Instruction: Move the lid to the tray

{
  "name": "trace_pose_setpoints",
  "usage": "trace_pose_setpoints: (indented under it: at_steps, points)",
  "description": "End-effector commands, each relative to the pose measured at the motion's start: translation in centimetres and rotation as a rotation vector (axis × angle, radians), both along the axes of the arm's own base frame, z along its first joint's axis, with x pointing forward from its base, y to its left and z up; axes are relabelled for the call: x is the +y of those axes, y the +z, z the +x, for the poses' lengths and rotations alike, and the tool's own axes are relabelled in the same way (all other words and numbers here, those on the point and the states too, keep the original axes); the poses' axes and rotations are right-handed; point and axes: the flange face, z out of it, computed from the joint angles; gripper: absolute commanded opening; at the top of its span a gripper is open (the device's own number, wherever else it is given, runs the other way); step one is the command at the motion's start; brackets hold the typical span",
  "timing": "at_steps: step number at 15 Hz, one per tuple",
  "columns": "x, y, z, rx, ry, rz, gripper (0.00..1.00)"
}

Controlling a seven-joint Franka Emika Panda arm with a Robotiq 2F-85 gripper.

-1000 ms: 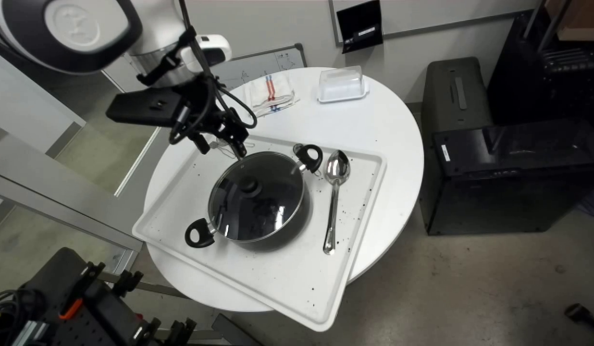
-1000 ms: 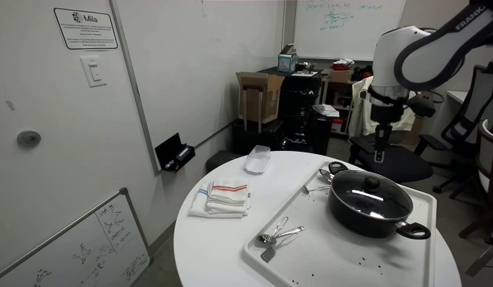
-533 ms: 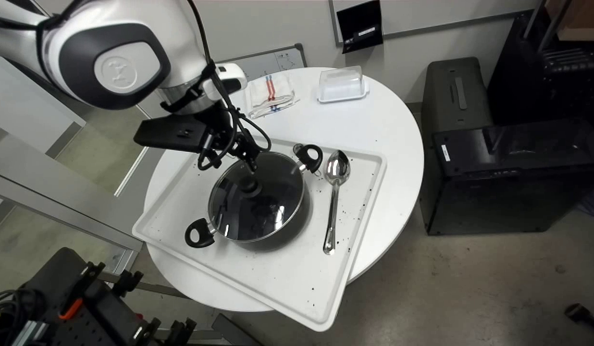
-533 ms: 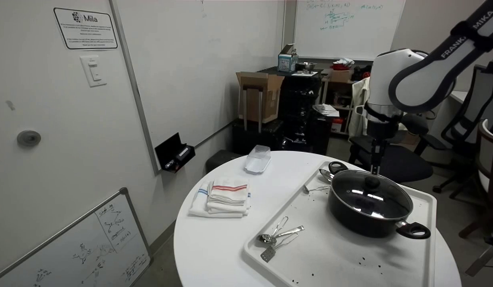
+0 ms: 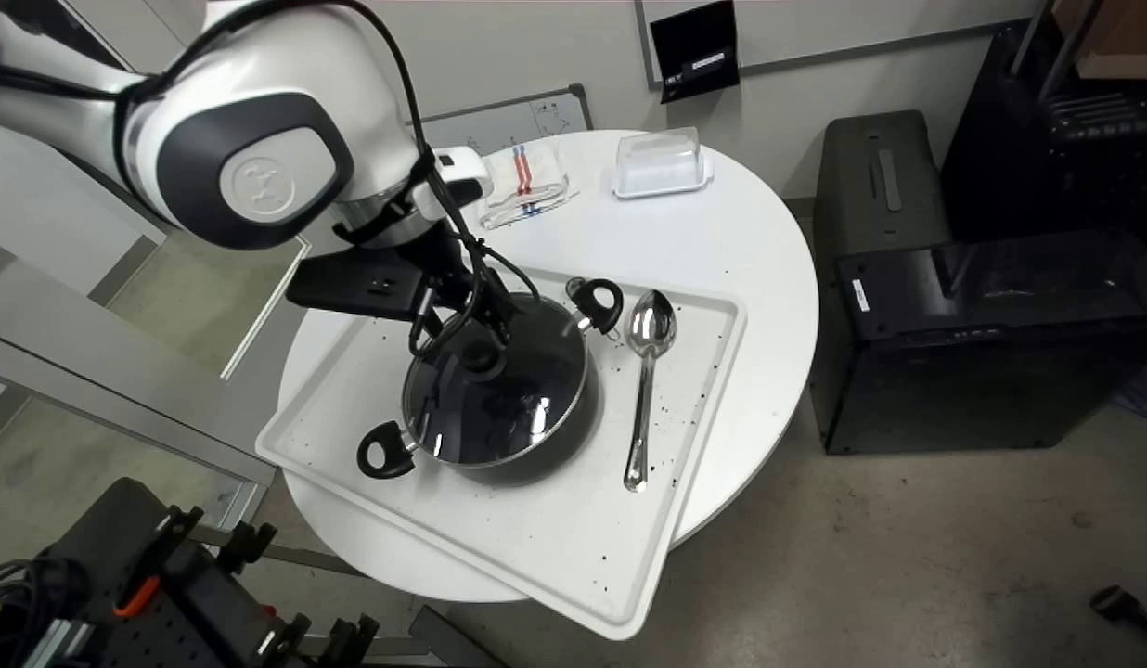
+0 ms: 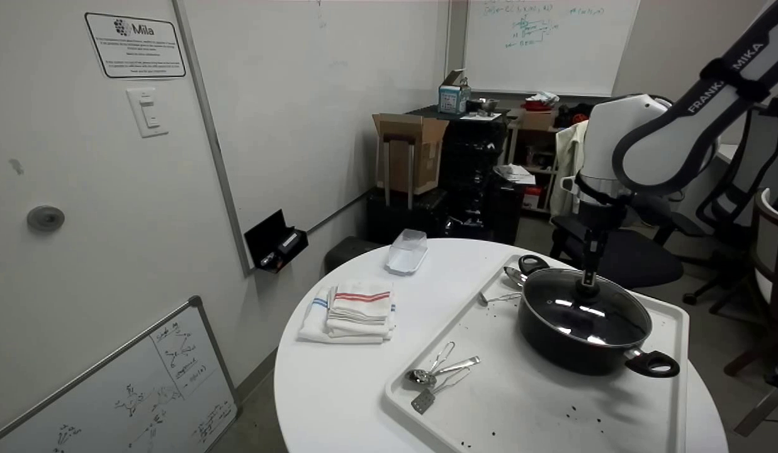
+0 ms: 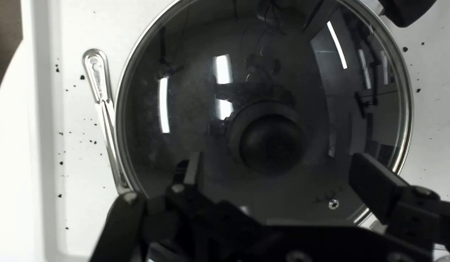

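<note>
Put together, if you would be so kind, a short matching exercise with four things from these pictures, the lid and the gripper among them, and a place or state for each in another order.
Things:
1. lid
2. gripper
3. large metal spoon
4. towels

Places and states:
A. lying on the tray, to one side of the pan
B. folded, white with red and blue stripes
C. resting on top of the pan
D. open, its jaws apart

Right pairs: 1-C, 2-D, 3-A, 4-B.
</note>
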Motion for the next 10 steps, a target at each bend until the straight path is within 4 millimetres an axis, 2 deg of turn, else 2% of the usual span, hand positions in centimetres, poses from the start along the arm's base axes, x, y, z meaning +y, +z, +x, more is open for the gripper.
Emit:
trace_pose_setpoints:
  at_steps: [1, 8, 9, 10]
  points:
    - [-0.2, -1.1, -0.3, -0.011, 0.029, 0.014, 1.00]
    - [-0.2, -2.5, -0.8, -0.009, 0.054, 0.004, 1.00]
    - [-0.2, -2.5, -0.8, -0.012, 0.056, 0.003, 0.75]
    - [-0.2, -2.5, -0.8, -0.016, 0.058, 0.002, 0.74]
